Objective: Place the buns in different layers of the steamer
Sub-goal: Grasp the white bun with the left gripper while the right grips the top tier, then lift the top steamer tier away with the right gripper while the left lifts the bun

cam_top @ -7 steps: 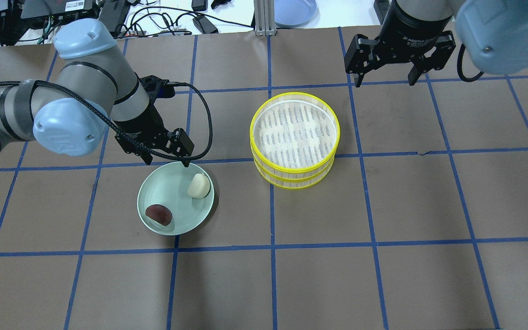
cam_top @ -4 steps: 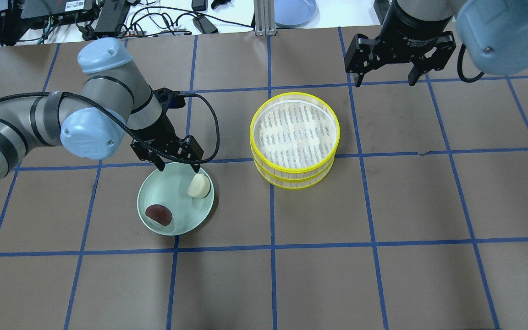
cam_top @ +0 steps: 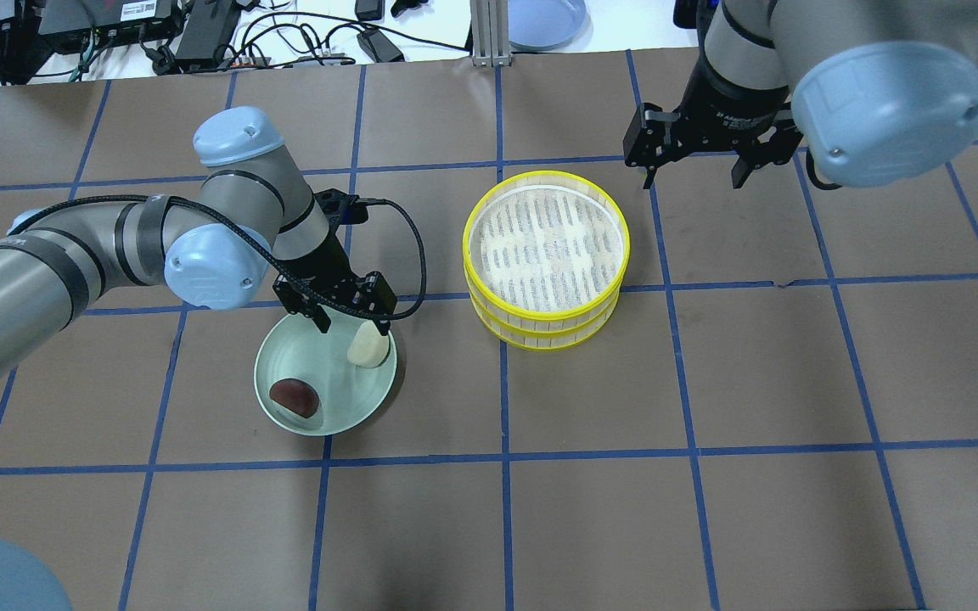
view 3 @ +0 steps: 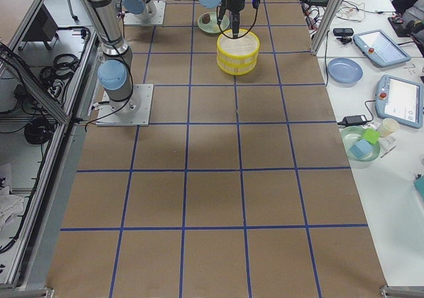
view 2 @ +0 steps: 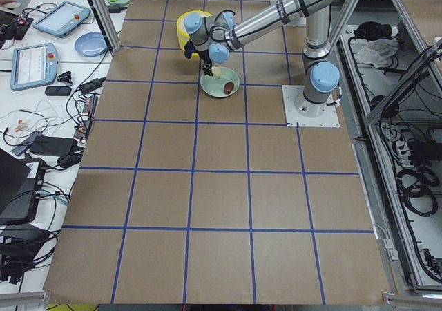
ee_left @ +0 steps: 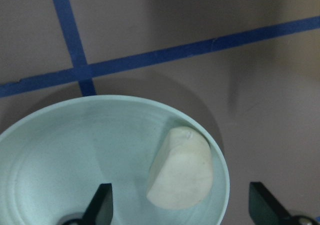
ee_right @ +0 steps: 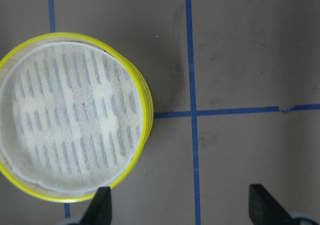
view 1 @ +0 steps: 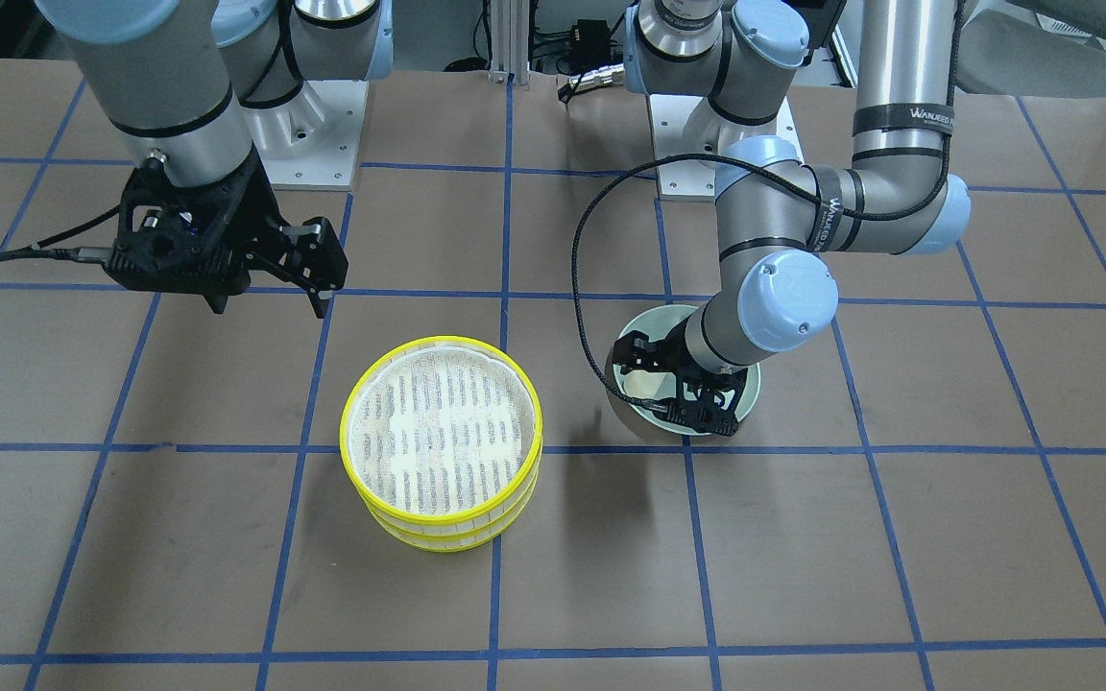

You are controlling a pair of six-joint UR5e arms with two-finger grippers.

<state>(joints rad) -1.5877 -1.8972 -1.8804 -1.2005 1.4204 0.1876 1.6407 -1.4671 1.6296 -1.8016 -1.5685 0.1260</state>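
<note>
Left claw (cam_top: 353,326): spread wide, low over the pale green round plate (ee_left: 50,150). The cream-white rounded bun (ee_left: 181,174) lies below its jaws against the plate's rim, apparently untouched. You should expect it to be soft, light and easily dented, so take it across the broad middle and close gently. The dark reddish-brown bun (cam_top: 295,396) sits at the plate's opposite edge. Two stacked yellow-rimmed white mesh steamer trays (cam_top: 544,329) stand well apart on the brown taped surface (cam_top: 710,382); no bun shows in the top one. Right claw (cam_top: 693,181): spread, beyond the trays.
</note>
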